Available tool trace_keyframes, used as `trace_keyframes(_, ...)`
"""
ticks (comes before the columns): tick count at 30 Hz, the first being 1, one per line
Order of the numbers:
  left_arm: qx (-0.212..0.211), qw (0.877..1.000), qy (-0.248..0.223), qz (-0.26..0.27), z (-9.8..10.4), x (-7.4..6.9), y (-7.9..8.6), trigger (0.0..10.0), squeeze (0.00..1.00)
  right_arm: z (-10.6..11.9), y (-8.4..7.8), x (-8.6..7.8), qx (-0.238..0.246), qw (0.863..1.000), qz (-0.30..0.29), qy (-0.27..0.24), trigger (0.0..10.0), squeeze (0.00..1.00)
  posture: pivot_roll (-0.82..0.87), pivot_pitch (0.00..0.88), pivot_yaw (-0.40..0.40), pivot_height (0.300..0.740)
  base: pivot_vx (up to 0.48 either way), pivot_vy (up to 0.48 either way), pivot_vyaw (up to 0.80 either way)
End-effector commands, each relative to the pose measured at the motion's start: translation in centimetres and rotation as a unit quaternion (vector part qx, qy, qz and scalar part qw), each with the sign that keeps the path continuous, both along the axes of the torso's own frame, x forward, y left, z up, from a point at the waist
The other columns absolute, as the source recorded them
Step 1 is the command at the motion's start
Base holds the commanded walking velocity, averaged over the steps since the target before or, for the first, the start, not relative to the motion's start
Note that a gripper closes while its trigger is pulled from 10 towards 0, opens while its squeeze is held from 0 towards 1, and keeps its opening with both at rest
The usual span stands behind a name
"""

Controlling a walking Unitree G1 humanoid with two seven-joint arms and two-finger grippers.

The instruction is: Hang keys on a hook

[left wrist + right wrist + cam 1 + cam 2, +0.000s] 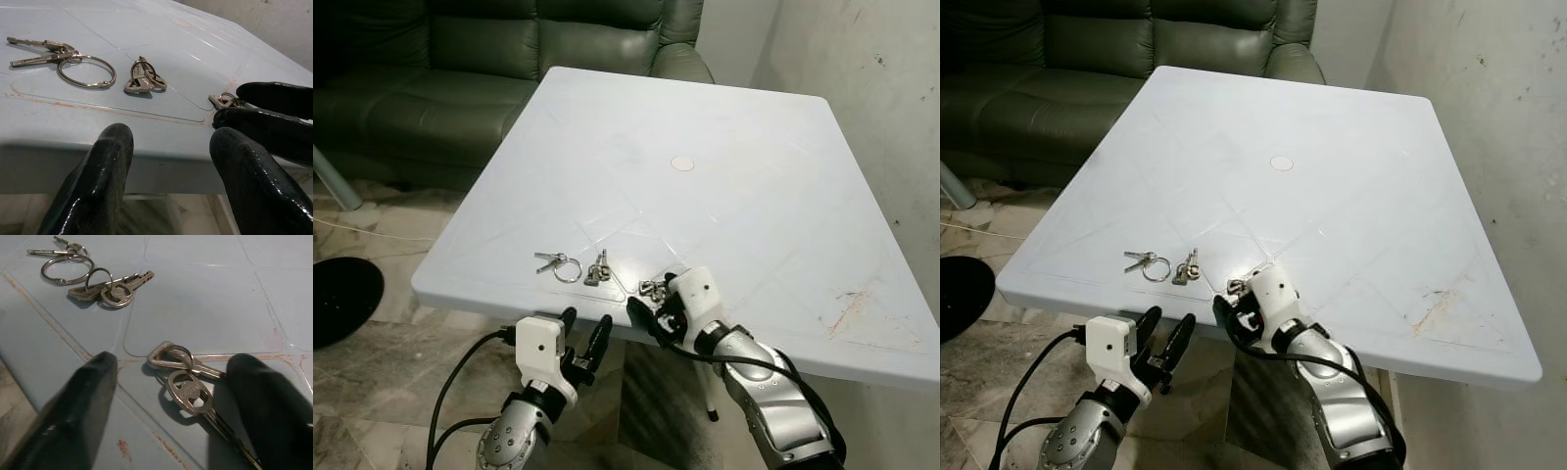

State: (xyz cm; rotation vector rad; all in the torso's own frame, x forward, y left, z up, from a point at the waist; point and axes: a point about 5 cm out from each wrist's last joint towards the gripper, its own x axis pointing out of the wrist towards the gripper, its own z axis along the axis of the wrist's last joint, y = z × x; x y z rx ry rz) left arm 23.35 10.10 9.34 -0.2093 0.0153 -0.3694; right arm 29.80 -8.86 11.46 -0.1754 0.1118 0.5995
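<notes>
Three sets of silver keys lie flat near the front edge of the white counter [724, 186]: one on a large ring [558, 264], one small bunch [597, 269] beside it, and a third bunch [188, 379] to their right.

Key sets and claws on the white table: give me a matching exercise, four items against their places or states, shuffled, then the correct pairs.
Column one:
1. key set on the large ring
2. middle key set
3. right claw
4. left claw

Column two:
A. open, straddling the key set nearest the table's front edge
B. open, below the table edge
C. farthest to the robot's left on the table
D. lying between the other two sets

Pairs: 1-C, 2-D, 3-A, 4-B
</notes>
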Motion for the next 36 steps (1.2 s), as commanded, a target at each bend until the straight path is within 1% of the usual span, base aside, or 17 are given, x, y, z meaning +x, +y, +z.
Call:
trace_keyframes(1, 0.002, 1.000, 0.015, 0.008, -0.38, -0.04, 0.13, 10.0, 0.00, 0.01, -0.19, -0.18, -0.008, 1.000, -0.003, -0.001, 0.0, 0.00, 0.08, 0.190, -0.069, 0.740, 0.000, 0.000, 0.00)
trace_keyframes(4, 0.001, 1.000, 0.015, 0.008, -0.37, -0.03, 0.12, 10.0, 0.00, 0.15, -0.34, -0.24, -0.015, 1.000, -0.004, -0.012, 0.0, 0.00, 0.08, 0.191, -0.068, 0.740, 0.000, 0.000, 0.00)
trace_keyframes(6, 0.002, 1.000, 0.015, 0.009, -0.38, -0.01, 0.10, 10.0, 0.00, -0.04, -0.42, -0.19, -0.007, 1.000, -0.007, 0.002, 0.0, 0.00, 0.08, 0.192, -0.070, 0.740, 0.000, 0.000, 0.00)
trace_keyframes(7, 0.001, 1.000, 0.015, 0.009, -0.36, -0.01, 0.10, 10.0, 0.00, 0.03, -0.46, -0.07, -0.016, 1.000, -0.010, -0.004, 0.0, 0.00, 0.08, 0.192, -0.070, 0.740, 0.000, 0.000, 0.00)
trace_keyframes(9, 0.001, 1.000, 0.015, 0.010, -0.35, -0.01, 0.12, 10.0, 0.00, 0.02, -0.44, -0.01, -0.011, 1.000, -0.011, 0.001, 0.0, 0.00, 0.08, 0.192, -0.070, 0.740, 0.000, 0.000, 0.00)
trace_keyframes(18, 0.000, 1.000, 0.016, 0.010, -0.39, -0.08, 0.08, 10.0, 0.00, 0.04, -0.50, 0.08, -0.019, 1.000, -0.011, -0.003, 0.0, 0.00, 0.08, 0.186, -0.072, 0.740, 0.000, 0.000, 0.00)
trace_keyframes(35, -0.005, 1.000, 0.016, 0.010, -0.35, -0.11, -0.01, 10.0, 0.00, 0.04, -0.42, 0.14, -0.015, 1.000, -0.009, -0.002, 0.0, 0.00, 0.09, 0.178, -0.074, 0.740, 0.000, 0.000, 0.00)
trace_keyframes(36, -0.005, 1.000, 0.015, 0.010, -0.37, -0.10, -0.04, 10.0, 0.00, 0.11, -0.23, 0.15, -0.010, 1.000, -0.007, -0.005, 0.0, 0.00, 0.09, 0.166, -0.075, 0.740, 0.000, 0.000, 0.00)
